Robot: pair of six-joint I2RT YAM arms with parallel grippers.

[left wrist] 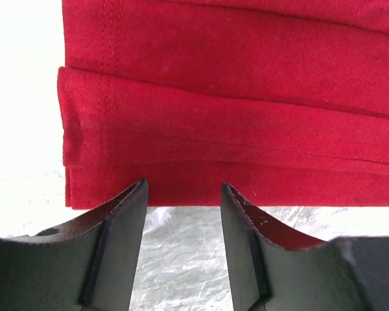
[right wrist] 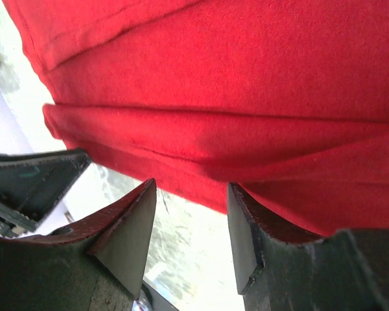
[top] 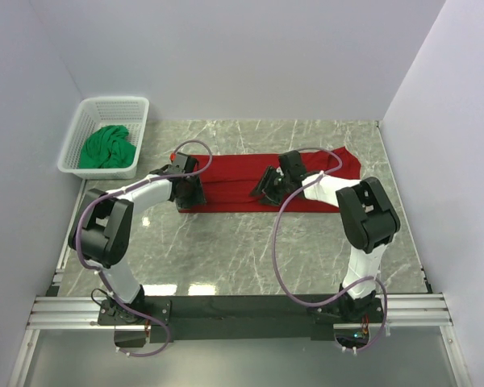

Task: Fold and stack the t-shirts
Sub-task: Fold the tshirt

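The deep red t-shirt lies on the marble table as a long folded strip running left to right. My left gripper is at its near-left corner. In the left wrist view the open gripper has its tips at the layered near edge of the red t-shirt, with bare marble between the fingers. My right gripper is at the strip's near edge around its middle. In the right wrist view this gripper is open and empty, with the red t-shirt just beyond its tips. The green t-shirt lies crumpled in the basket.
A white lattice basket stands at the back left, against the left wall. Walls close the table on the left, back and right. The arm bases sit on a metal rail at the near edge, and purple cables loop over the table.
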